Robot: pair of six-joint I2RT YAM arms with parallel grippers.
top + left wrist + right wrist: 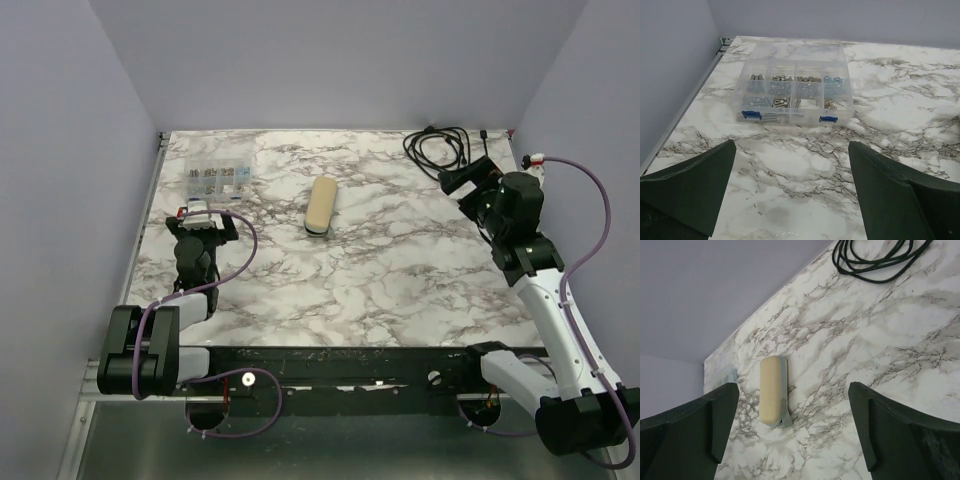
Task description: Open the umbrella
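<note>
The right gripper (792,386) stands spread wide with nothing between its fingers. It looks across the table (400,280) at the umbrella (772,389), which lies flat and well apart from it, near the middle of the table and towards the far edge. The left gripper (791,146) is spread and empty too, facing a clear box (795,90) of small parts in the far left corner.

The umbrella is in its cream sleeve, a rounded oblong bundle with a grey strip along one side. It looks light, soft outside and probably stiff at the core. The smooth sleeve may slip, or slide over the fabric beneath. A hold across the narrow width near one end seems best, leaving the other end free for the second gripper.

The right arm reaches far forward on the right, wrist turned left. The left arm sits folded low along the left edge. A coiled cable (438,143) lies just beyond the right gripper.
</note>
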